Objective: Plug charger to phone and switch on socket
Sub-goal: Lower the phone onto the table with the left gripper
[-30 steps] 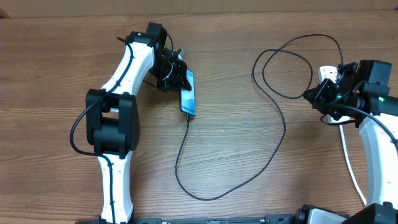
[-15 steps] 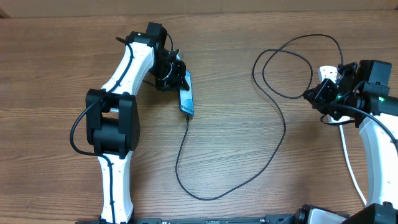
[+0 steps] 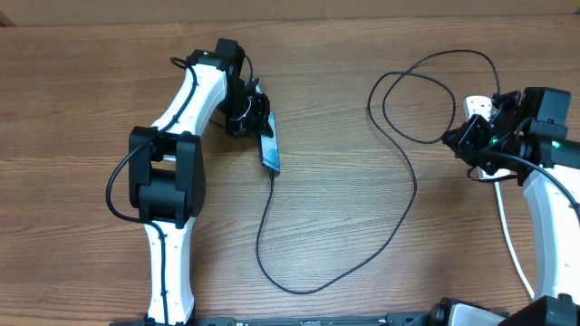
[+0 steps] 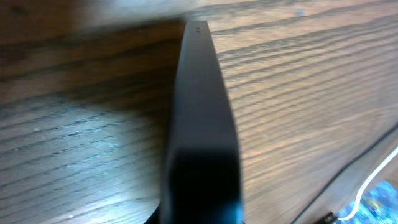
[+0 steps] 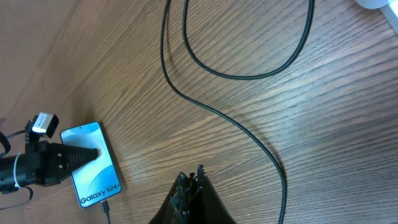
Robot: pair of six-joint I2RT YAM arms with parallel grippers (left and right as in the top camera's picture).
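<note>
The phone is tilted up on its long edge on the table, and my left gripper is shut on its upper end. The left wrist view shows only its black edge. The right wrist view shows its light blue screen with "Galaxy S24" text. The charger's black cable is plugged into the phone's lower end, loops across the table and runs up to the socket, a white power strip mostly hidden behind my right arm. My right gripper is shut and empty beside the strip.
The strip's white cord runs down the right side toward the front edge. The black cable makes a wide loop at the upper right and a low bend near the front. The cable also crosses the right wrist view.
My left gripper has turned and lowered the already tilted phone, shifting it slightly left. The right arm has not moved.
</note>
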